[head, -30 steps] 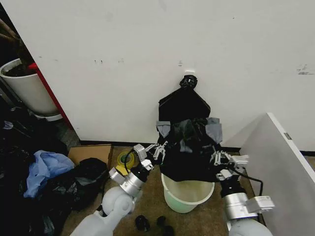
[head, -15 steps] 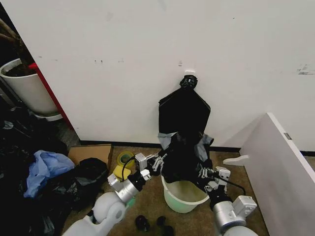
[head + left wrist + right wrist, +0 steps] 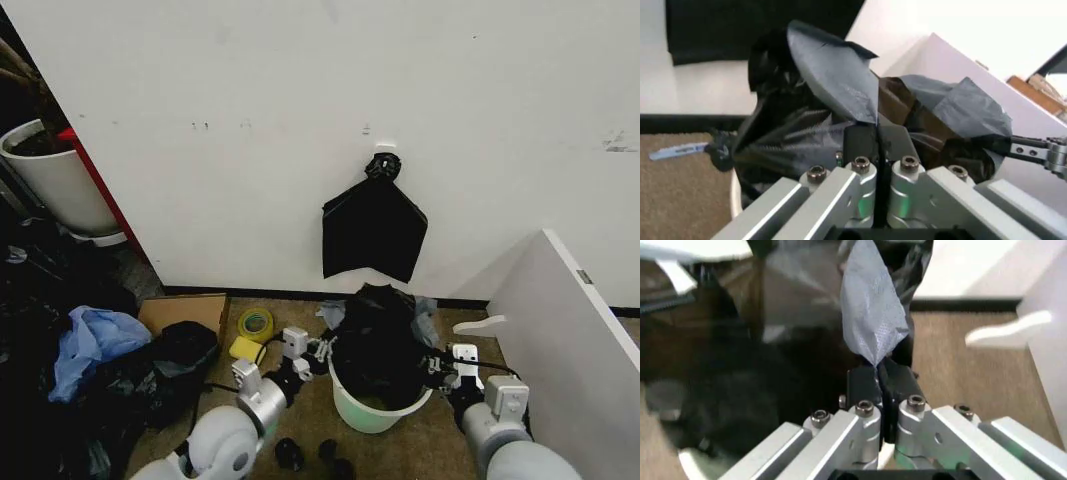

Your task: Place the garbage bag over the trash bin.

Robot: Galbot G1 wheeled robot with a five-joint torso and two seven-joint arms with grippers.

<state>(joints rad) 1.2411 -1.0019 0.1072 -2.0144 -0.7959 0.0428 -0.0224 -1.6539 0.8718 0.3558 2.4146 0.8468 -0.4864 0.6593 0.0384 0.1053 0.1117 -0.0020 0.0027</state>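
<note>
Both end effectors, left and right, have lowered the bag they pinch into the bin; thin film could slip free or miss the rim.

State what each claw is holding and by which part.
Both hold the bag: left claw shut on its film at one side of the bin, right claw on a fold at the opposite side.

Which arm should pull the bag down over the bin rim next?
Probably neither alone: left gripper and right gripper each pinch the bag at opposite sides of the bin, level with its rim.
</note>
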